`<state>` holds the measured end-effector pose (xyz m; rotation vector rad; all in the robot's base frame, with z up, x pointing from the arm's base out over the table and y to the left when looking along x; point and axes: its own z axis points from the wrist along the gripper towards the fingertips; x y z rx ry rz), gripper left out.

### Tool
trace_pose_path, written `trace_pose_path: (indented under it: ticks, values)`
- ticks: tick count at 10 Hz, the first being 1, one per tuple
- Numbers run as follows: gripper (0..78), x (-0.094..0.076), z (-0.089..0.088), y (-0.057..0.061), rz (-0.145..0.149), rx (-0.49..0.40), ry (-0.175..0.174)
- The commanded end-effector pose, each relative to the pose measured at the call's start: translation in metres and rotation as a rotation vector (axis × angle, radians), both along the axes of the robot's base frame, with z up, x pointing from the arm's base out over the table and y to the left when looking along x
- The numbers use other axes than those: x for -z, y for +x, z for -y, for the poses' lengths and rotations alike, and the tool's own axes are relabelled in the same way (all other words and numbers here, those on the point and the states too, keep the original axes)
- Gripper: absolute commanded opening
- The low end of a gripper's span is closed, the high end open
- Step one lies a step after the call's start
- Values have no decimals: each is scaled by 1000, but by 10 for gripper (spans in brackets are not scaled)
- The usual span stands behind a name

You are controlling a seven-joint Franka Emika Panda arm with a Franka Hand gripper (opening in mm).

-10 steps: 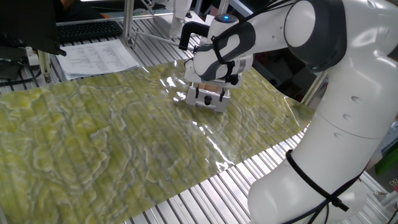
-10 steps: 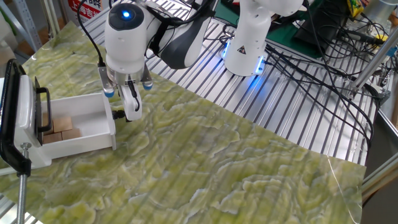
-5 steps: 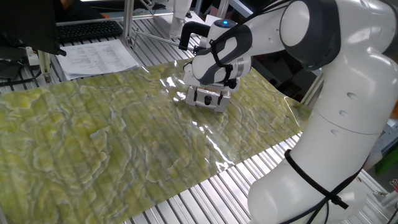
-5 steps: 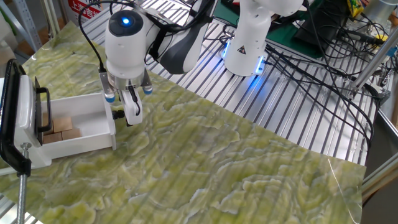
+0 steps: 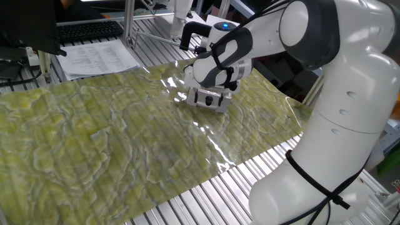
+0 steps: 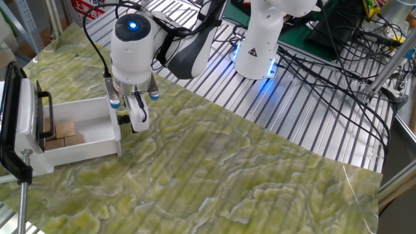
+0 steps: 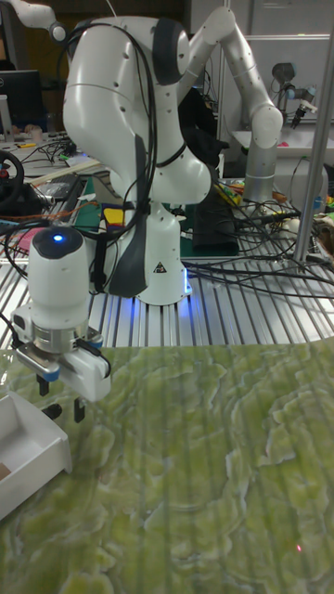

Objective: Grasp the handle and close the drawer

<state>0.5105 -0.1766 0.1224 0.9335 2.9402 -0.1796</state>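
The white drawer [image 6: 91,140] stands pulled out of its housing at the left, with tan wooden blocks [image 6: 64,134] lying inside. On its front panel I can just make out the small black handle [image 6: 121,120]. My gripper [image 6: 135,119] points down right in front of that panel, fingers apart and holding nothing. Whether they touch the handle I cannot tell. The tall fixed view shows the gripper [image 7: 63,409] with a clear gap between its fingertips, just beyond the drawer [image 7: 32,441] corner. From the opposite side the drawer front shows between the gripper's fingers.
The drawer's white housing with a black clamp [image 6: 14,130] stands at the table's left edge. A green marbled cloth [image 6: 214,169] covers the table. Papers [image 5: 100,57] and a keyboard [image 5: 87,30] lie beyond the cloth. Cables [image 6: 325,65] run near the robot base [image 6: 257,52].
The gripper has shifted only slightly near the drawer front and stays open. The drawer has not moved.
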Motion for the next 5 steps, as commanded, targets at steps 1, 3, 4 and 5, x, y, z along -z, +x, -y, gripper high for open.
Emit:
trace_pose_path:
  ticks: [1, 3, 4, 5]
  values:
    - [774, 2, 9, 2, 5, -30, 4]
    - [774, 3, 9, 2, 5, -36, 11]
    - [774, 4, 9, 2, 8, -36, 11]
    - [774, 4, 9, 2, 14, -34, 11]
